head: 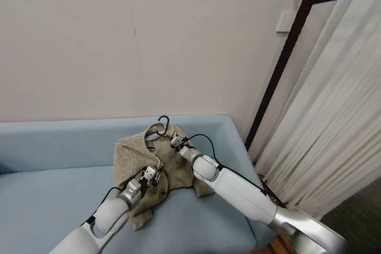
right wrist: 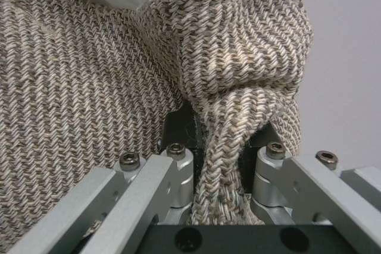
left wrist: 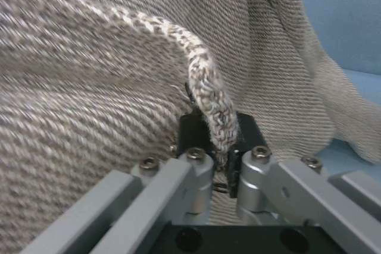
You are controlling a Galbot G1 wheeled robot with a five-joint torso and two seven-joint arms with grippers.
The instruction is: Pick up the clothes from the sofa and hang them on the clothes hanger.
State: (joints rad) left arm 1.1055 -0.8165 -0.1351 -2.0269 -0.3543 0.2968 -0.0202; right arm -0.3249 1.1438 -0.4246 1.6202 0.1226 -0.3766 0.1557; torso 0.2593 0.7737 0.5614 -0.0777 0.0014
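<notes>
A beige knitted sweater (head: 140,165) on a dark hanger (head: 159,127) lies against the backrest of the light blue sofa (head: 53,188). My left gripper (head: 151,176) is shut on a fold of the sweater (left wrist: 209,96) near its lower middle. My right gripper (head: 178,143) is shut on a bunched edge of the sweater (right wrist: 229,129) near the collar, just right of the hanger's hook. The dark clothes rack (head: 280,63) stands to the right of the sofa.
A white curtain (head: 339,117) hangs behind the rack at the right. A plain wall (head: 149,40) rises behind the sofa. The sofa seat to the left of the sweater is bare. A white switch plate (head: 284,21) sits on the wall by the rack.
</notes>
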